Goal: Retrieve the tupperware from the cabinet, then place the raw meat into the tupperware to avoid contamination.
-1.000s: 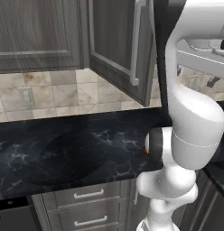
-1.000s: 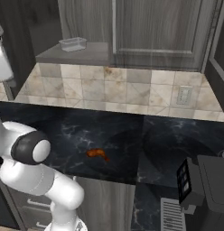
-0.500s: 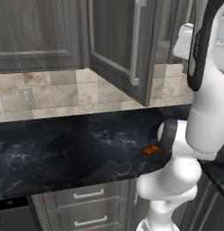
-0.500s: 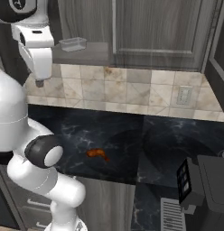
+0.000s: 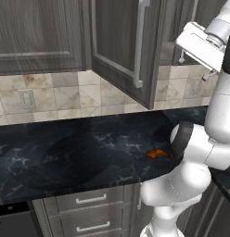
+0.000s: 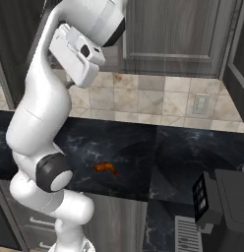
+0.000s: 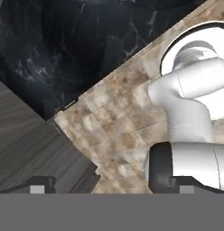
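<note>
The raw meat [image 5: 157, 153] lies on the dark marbled counter [image 5: 75, 152] near its front edge, just beside the arm's dark elbow joint in the left base view; in the right base view the same orange-brown lump [image 6: 107, 169] sits alone on the black stone, well apart from the tiled backsplash [image 6: 158, 101]; the cabinet [image 5: 124, 46] hangs above the counter with its door swung open toward the room, its long silver handle [image 5: 141, 44] running down the door's near edge; the arm is raised high, its white hand up at cabinet level; the gripper [image 7: 111, 186] stands wide, its two dark fingertips [image 7: 41, 184] far apart at the bottom of the hand view with nothing between them; beyond them lie the tiles, the cabinet's grey wood grain and the black counter; I cannot tell where the tupperware is.
</note>
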